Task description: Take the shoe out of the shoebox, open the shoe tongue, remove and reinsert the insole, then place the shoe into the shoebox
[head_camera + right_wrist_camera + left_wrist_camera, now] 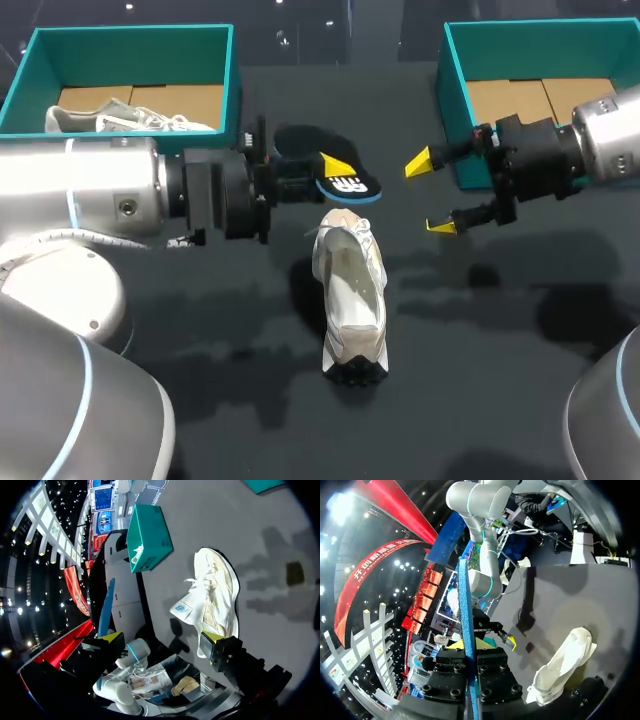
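Right shoebox (455,110) partly beyond the edge

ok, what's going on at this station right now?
The left gripper is shut on the insole, holding it above the table just beyond the shoe. The shoe lies on the table between the arms. The right gripper hangs open and empty beside the right shoebox. The insole is out, not yet reinserted.

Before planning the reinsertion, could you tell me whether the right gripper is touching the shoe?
Apart. The head view shows bare dark table between the shoe and the open yellow tips of the right gripper.
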